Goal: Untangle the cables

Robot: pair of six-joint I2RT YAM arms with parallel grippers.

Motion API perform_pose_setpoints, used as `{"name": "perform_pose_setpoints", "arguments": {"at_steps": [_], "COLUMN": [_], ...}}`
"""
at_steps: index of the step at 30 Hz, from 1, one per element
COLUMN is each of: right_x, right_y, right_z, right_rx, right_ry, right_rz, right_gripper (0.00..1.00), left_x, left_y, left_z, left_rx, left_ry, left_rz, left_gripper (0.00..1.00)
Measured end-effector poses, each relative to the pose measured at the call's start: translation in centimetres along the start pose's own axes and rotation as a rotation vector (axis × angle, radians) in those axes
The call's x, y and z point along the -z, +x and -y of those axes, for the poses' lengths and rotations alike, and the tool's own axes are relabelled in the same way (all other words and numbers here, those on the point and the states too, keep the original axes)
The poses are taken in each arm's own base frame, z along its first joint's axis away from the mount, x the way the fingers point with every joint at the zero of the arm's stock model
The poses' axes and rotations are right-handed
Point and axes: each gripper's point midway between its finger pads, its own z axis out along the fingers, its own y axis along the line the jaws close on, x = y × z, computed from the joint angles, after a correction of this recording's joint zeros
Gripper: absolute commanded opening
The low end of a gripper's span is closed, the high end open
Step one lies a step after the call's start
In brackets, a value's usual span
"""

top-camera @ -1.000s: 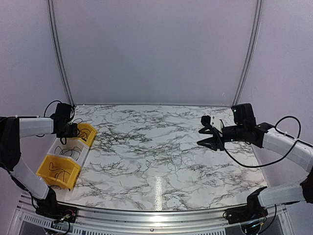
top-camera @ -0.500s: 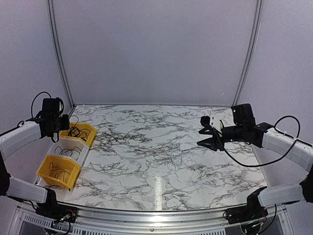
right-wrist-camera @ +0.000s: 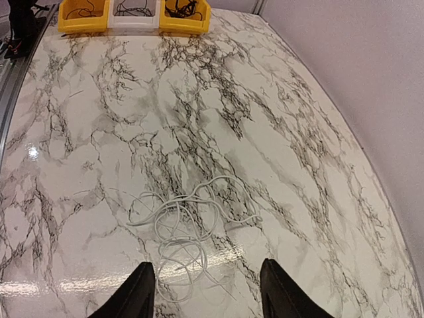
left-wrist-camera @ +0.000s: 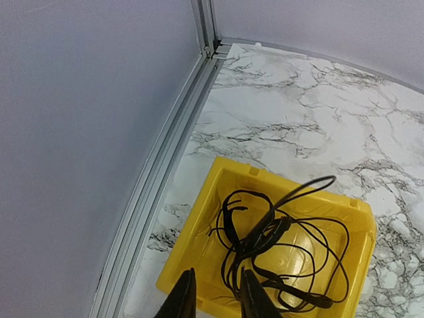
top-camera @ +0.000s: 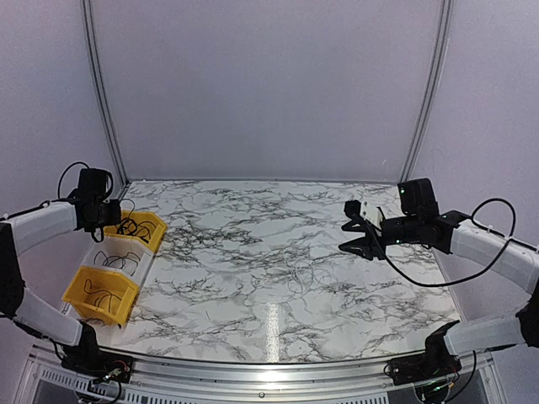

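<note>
A black cable (left-wrist-camera: 278, 245) lies knotted in the far yellow bin (left-wrist-camera: 199, 228), one loop sticking up over its rim. My left gripper (left-wrist-camera: 217, 299) hovers above that bin's near edge, its jaws a little apart with nothing between them; from above, the left gripper (top-camera: 109, 219) is at the table's left edge. A pale cable (right-wrist-camera: 185, 225) lies in loose loops mid-table and shows faintly as the pale cable (top-camera: 307, 273) in the top view. My right gripper (right-wrist-camera: 209, 291) hangs part open above it, apart from it; the right gripper (top-camera: 349, 236) is at the right.
Three bins stand in a row along the left edge: the far yellow bin (top-camera: 150, 225), a white bin (top-camera: 114, 252) and a near yellow bin (top-camera: 101, 295), each with thin black wire inside. A metal rail (left-wrist-camera: 165, 172) runs along the table's left side.
My left gripper has come up off the far yellow bin and its jaws have parted, leaving the black cable in the bin. The right arm has not moved.
</note>
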Motion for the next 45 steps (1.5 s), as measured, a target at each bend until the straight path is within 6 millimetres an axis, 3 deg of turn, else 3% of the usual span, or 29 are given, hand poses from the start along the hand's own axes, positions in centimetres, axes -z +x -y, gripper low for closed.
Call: {"name": "perform_pose_setpoints", "arguments": {"at_steps": [5,9,19,20,22,25,30,34,39,42,44,45], "right_x": [-0.3,-0.3,-0.4,-0.4,-0.4,-0.4,-0.5,-0.8,-0.9,-0.9,-0.9,-0.9], "right_y": [0.3,0.4,0.5,0.5,0.5,0.5,0.6,0.8,1.0,1.1,1.1,1.1], "right_z": [-0.1,-0.2,-0.2,-0.2,-0.2,-0.2,-0.3,-0.5,-0.5,-0.4,-0.4,-0.4], "right_rx": [-0.005,-0.007,0.002,0.003,0.006,0.009,0.010,0.008,0.006,0.006,0.006,0.006], "right_ry": [-0.006,-0.010,-0.005,-0.005,-0.005,-0.005,-0.010,-0.019,-0.014,-0.013,-0.013,-0.013], "right_rz": [-0.009,-0.015,-0.024,-0.024,-0.025,-0.026,-0.030,-0.040,-0.049,-0.051,-0.052,-0.053], "right_gripper": [0.54,0.54,0.54,0.54,0.54,0.54,0.54,0.54,0.54,0.54,0.54,0.54], "left_x": [-1.0,-2.3,-2.8,-2.6,-1.9,0.1,3.9,3.2,0.2,-0.9,-1.2,-1.3], "left_y": [-1.1,-0.8,0.2,0.3,0.1,-1.2,-4.3,-4.3,-1.7,-0.6,-0.5,-0.5], "left_z": [-1.4,-1.3,0.4,0.3,-0.3,-1.7,-2.4,-1.4,0.4,0.9,1.1,1.2], "left_rx": [0.075,0.115,0.148,0.150,0.160,0.188,0.258,0.257,0.232,0.220,0.221,0.219], "left_ry": [0.007,0.049,0.136,0.131,0.110,0.070,0.102,0.150,0.195,0.203,0.208,0.213], "left_rz": [-0.004,-0.041,-0.082,-0.079,-0.060,0.009,0.177,0.169,0.047,-0.003,-0.013,-0.015], "left_gripper": [0.19,0.00,0.00,0.06,0.28,0.46,0.51,0.51,0.41,0.15,0.01,0.00]}}
